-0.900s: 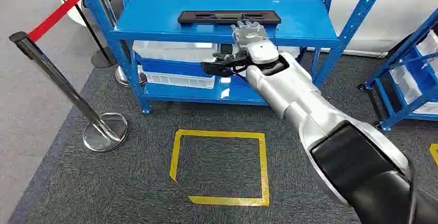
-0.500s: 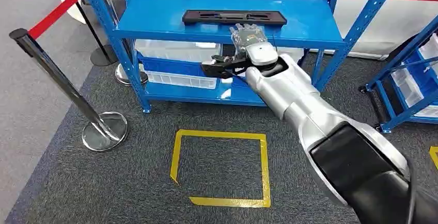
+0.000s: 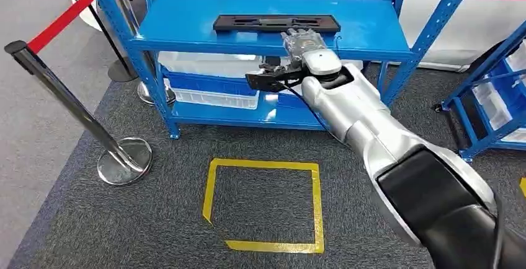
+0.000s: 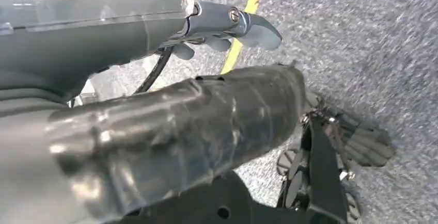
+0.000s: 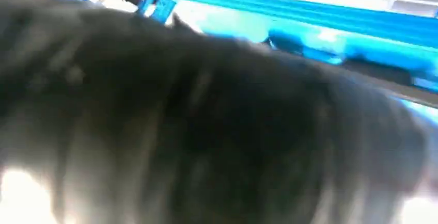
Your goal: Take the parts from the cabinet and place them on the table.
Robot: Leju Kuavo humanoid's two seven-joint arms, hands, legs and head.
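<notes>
A long black flat part (image 3: 260, 23) lies across the top shelf of the blue cabinet (image 3: 186, 21). My right arm reaches forward to it. My right hand (image 3: 305, 44) is at the shelf's front edge, fingers spread, and its fingertips (image 3: 303, 33) reach the part's near edge right of its middle. It grips nothing. In the right wrist view the hand (image 5: 206, 131) is a dark blur, with the blue cabinet (image 5: 320, 15) behind it. My left hand (image 4: 248, 105) hangs over the carpet, holding nothing, its thumb (image 4: 258, 28) away from the fingers (image 4: 361, 144).
White bins (image 3: 211, 64) stand on the cabinet's lower shelves. A chrome stanchion (image 3: 68, 101) with a red belt is at the left. A yellow taped square (image 3: 267, 204) marks the carpet before the cabinet. Another blue rack (image 3: 496, 83) stands at the right.
My right hand has shifted slightly to the right along the shelf edge, staying at the part's near edge. The view itself has wobbled a little.
</notes>
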